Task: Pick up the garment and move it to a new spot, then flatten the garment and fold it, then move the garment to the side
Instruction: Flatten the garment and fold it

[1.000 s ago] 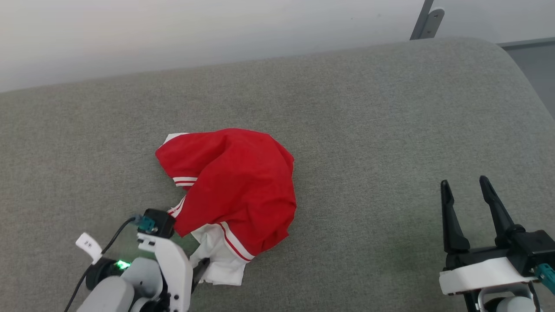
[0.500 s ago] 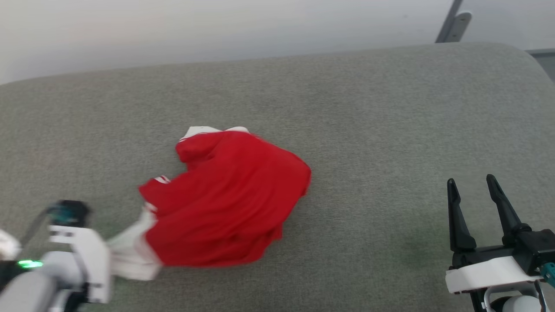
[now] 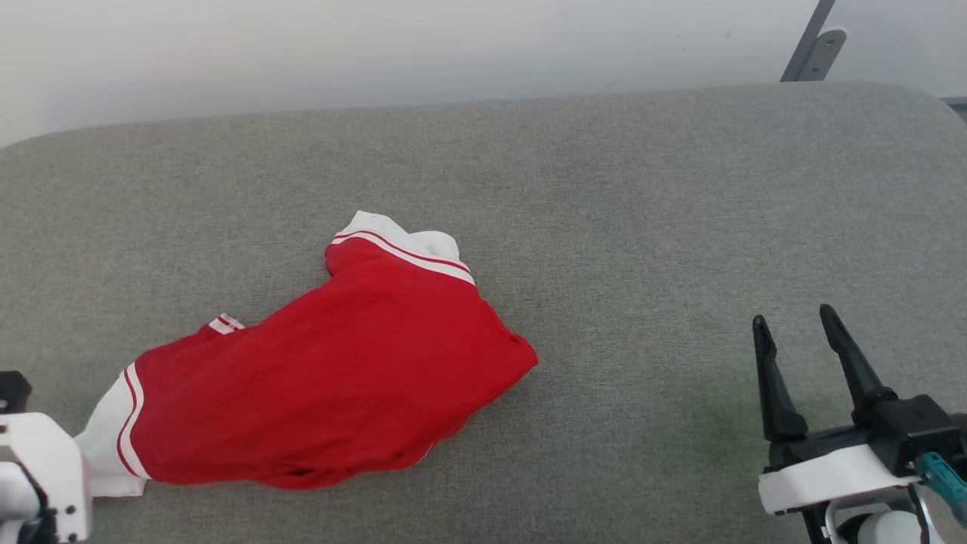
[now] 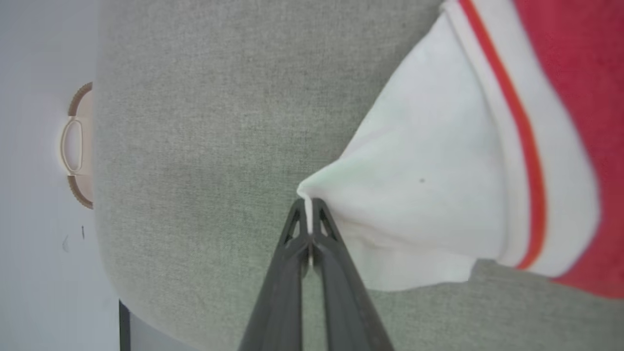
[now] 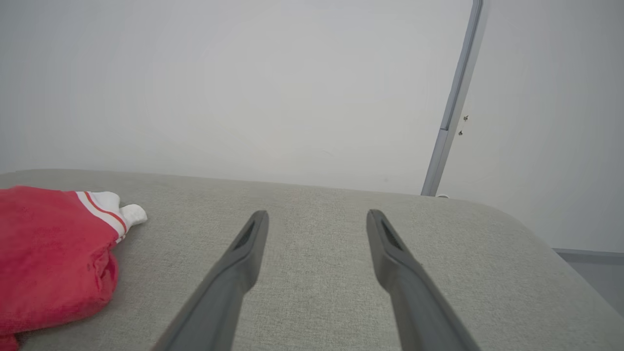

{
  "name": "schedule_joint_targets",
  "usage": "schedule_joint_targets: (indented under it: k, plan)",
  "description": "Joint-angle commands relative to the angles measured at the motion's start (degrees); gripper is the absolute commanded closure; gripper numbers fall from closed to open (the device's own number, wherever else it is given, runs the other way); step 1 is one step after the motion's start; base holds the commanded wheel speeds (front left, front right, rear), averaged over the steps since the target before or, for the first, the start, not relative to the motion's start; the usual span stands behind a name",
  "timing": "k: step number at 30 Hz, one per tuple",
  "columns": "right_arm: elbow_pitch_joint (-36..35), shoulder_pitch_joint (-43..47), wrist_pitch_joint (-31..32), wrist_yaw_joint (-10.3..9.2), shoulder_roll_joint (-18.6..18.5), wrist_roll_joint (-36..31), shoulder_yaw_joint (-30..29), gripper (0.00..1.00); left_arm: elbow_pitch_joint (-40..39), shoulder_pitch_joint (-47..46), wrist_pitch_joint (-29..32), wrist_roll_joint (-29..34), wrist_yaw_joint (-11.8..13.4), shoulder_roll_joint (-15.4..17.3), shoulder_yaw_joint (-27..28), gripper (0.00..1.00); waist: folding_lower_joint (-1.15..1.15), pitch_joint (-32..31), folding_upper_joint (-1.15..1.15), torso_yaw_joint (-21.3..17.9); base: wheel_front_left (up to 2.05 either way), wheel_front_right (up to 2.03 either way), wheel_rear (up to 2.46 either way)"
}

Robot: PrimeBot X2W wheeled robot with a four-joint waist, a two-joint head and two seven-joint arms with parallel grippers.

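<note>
The garment (image 3: 325,385) is a red shirt with white sleeve ends and red-white stripe trim, stretched out toward the lower left of the grey cushion. Its white sleeve end (image 4: 429,195) is pinched between the tips of my left gripper (image 4: 308,204), which is shut on it. In the head view only the white housing of the left arm (image 3: 38,472) shows, at the lower left edge beside that sleeve. My right gripper (image 3: 793,325) hovers open at the lower right, well apart from the garment (image 5: 48,253).
The grey upholstered cushion (image 3: 642,227) spans the work area, with a rounded far edge against a pale wall. A grey metal post (image 3: 812,41) stands at the back right. A tan ring-shaped object (image 4: 75,146) lies beyond the cushion's edge in the left wrist view.
My left gripper closed on the white sleeve end and pulled it left, dragging the bunched garment out into a longer shape. The head camera shifted. The right gripper stayed open.
</note>
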Motion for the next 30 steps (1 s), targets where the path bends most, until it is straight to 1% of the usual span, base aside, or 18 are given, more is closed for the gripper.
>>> schedule_joint_targets:
  k: [1, 2, 3, 4, 6, 7, 9, 13, 15, 18, 23, 26, 28, 30]
  plan:
    - [0.21, -0.6, -0.15, 0.01, -0.32, 0.45, 0.42, 0.0, 0.87, -0.52, -1.52, -0.25, -0.78, -0.96, -0.21, 0.98, 0.0, 0.08, 0.0, 0.13, 0.0, 0.0, 0.0]
    - [0.25, -0.77, -0.15, 0.01, -0.4, 0.56, 0.77, 0.0, 1.14, -0.79, -2.49, -1.28, -1.15, -1.96, 0.17, 0.57, 0.0, 0.1, 0.0, 0.25, 0.0, 0.0, 0.0]
    - [0.27, -0.93, -0.15, 0.01, -0.57, 0.6, 0.99, 0.0, 1.34, -0.94, -3.49, -1.59, -1.5, -2.46, 0.41, 0.26, 0.0, 0.13, 0.0, 0.37, 0.0, 0.0, 0.0]
    - [0.32, -0.95, -0.15, 0.01, -0.82, 0.72, 1.18, 0.0, 1.27, -1.09, -4.59, -2.0, -1.98, -2.99, 0.55, 0.0, 0.0, 0.17, 0.0, 0.57, 0.0, 0.0, 0.0]
    - [0.7, -1.02, -0.15, 0.01, -1.19, 1.15, 1.95, 0.0, 0.88, -1.39, -6.66, -3.36, -2.82, -4.3, 1.28, 0.0, 0.0, 0.31, 0.0, 1.02, 0.0, 0.0, 0.0]
    - [0.7, -1.02, -0.15, 0.01, -1.19, 1.15, 1.95, 0.0, 0.88, -1.39, -6.66, -3.36, -2.82, -4.3, 1.28, 0.0, 0.0, 0.31, 0.0, 1.02, 0.0, 0.0, 0.0]
    - [1.05, -1.44, -0.15, 0.01, -1.74, 1.35, 2.8, 0.0, 0.03, -1.68, -9.02, -3.61, -3.07, -4.84, 1.86, 0.0, 0.0, 0.49, 0.0, 1.54, 0.0, 0.0, 0.0]
    - [2.05, -2.31, -0.15, 0.01, -2.88, 2.09, 4.23, 0.0, -3.27, -1.5, -15.89, -3.43, -2.23, -6.44, 3.6, 0.0, 0.0, 0.83, 0.0, 3.18, 0.0, 0.0, 0.0]
    - [2.79, -3.07, -0.15, 0.01, -3.44, 2.55, 5.21, 0.0, -5.54, -0.47, -19.29, -3.49, -2.55, -7.48, 3.93, 0.0, 0.0, 1.03, 0.0, 4.2, 0.0, 0.0, 0.0]
    - [4.3, -4.49, -0.15, 0.01, -4.52, 3.62, 7.06, 0.0, -8.86, 0.83, -24.47, -2.15, -2.46, -8.75, 3.95, 0.0, 0.0, 1.27, 0.0, 6.21, 0.0, 0.0, 0.0]
    - [7.93, -8.15, -0.15, 0.01, -6.99, 5.81, 11.2, 0.0, -13.59, 2.51, -33.72, -0.47, -2.09, -12.06, 3.48, 0.0, 0.0, 1.75, 0.0, 10.03, 0.0, 0.0, 0.0]
    - [10.77, -11.32, -0.05, 0.01, -8.66, 7.33, 14.29, 0.0, -14.94, 3.6, -38.92, 0.0, -2.24, -14.45, 3.19, 0.0, 0.0, 1.95, 0.0, 12.38, 0.0, 0.0, 0.0]
    - [12.61, -13.65, 0.84, 0.01, -9.69, 8.66, 16.28, 0.0, -15.58, 4.05, -42.5, 0.2, -2.87, -15.98, 2.96, 0.0, 0.0, 2.1, 0.0, 13.95, 0.0, 0.0, 0.0]
    - [14.27, -16.15, 2.08, 0.01, -10.88, 9.65, 18.38, 0.0, -15.33, 4.77, -45.07, 0.29, -2.98, -17.44, 2.83, 0.0, 0.0, 2.33, 0.0, 15.47, 0.0, 0.0, 0.0]
